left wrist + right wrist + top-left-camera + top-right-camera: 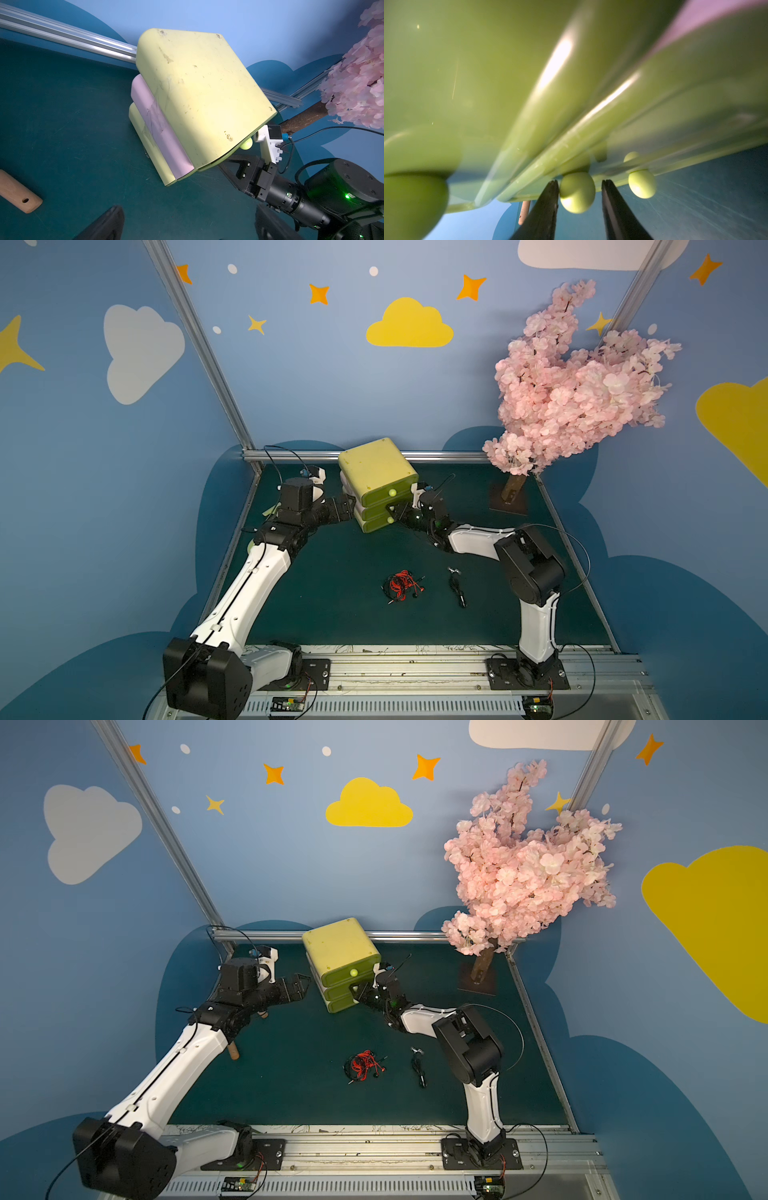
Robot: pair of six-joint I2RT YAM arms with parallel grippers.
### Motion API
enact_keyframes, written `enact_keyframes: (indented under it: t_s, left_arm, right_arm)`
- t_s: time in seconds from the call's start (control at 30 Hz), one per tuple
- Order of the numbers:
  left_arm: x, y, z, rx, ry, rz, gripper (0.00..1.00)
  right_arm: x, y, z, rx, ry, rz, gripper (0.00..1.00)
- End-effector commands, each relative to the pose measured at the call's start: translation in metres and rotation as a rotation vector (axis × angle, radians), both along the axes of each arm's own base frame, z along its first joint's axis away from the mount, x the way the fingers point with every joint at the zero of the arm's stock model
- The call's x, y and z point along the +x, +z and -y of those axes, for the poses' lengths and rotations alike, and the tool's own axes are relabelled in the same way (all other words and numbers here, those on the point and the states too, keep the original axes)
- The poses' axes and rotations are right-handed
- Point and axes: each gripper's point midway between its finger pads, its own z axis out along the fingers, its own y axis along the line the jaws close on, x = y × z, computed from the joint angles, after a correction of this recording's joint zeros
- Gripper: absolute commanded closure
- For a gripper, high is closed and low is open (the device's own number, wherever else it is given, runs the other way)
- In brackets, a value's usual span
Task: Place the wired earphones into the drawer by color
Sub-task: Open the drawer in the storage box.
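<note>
While both top views show the red-and-black earphones (402,586) and black earphones (457,588) loose on the felt tabletop (332,572), I judge sorting barely begun. Left wrist: glossy plastic drawer unit (199,99); left fingers wide. Right wrist: right gripper (579,185) brackets a round knob (577,192), not yet clamped.

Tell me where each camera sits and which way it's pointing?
Both top views: high at the front, looking down on the whole table; left arm, right arm and the drawer cabinet show.
Left wrist: on the left arm, facing the cabinet's top and side; its own fingertips blur at the edge.
Right wrist: on the right arm, close against the drawer fronts; its fingers straddle one knob.
Shared: every view shows the cabinet.
</note>
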Motion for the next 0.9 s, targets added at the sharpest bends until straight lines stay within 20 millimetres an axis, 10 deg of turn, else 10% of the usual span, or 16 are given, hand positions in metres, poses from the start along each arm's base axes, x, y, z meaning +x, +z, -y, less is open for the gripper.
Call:
enact_keyframes:
  t_s: [0.0,0.87]
  left_arm:
    - [0.003,-0.005,0.0,0.013,-0.003,-0.003,0.0]
    - [0.028,-0.028,0.028,0.063,-0.046,-0.03,0.0]
  right_arm:
    - [0.007,0.008,-0.005,0.025,-0.003,0.02,0.63]
    - [0.009,0.01,0.01,0.047,-0.05,0.02,0.75]
